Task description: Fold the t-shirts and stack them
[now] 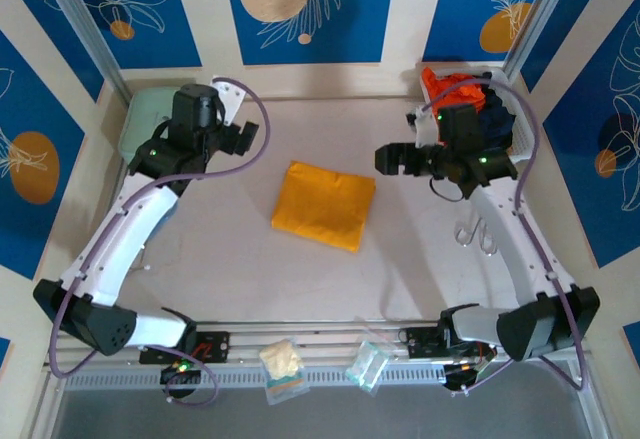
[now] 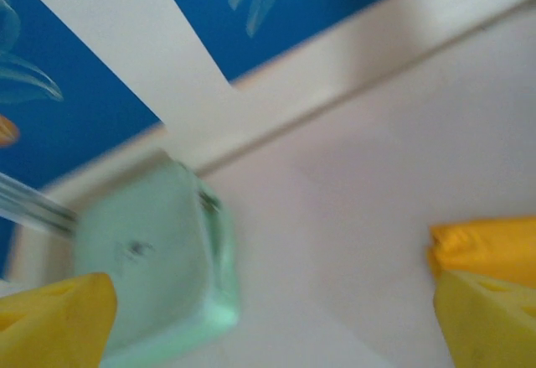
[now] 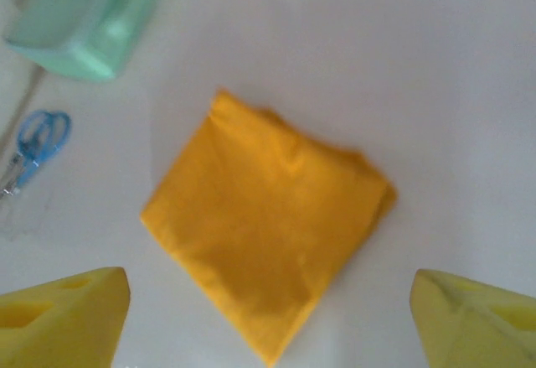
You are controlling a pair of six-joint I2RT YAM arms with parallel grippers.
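Folded yellow tee [image 1: 324, 205] lies flat at the centre of the table [image 1: 420, 259], between the two grippers and touching neither. The orange-red tee [image 1: 452, 83] sits crumpled in the basket [image 1: 522, 137] at upper right. Left gripper [image 1: 243, 139], near the mint case [image 1: 140, 124] at upper left, and right gripper [image 1: 393, 159], at centre right, both hover with jaws spread wide, grasping nothing.

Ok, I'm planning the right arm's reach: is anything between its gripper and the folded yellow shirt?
Nothing visible: bare table separates the right gripper from the yellow t-shirt; the mint case sits beside the left gripper.
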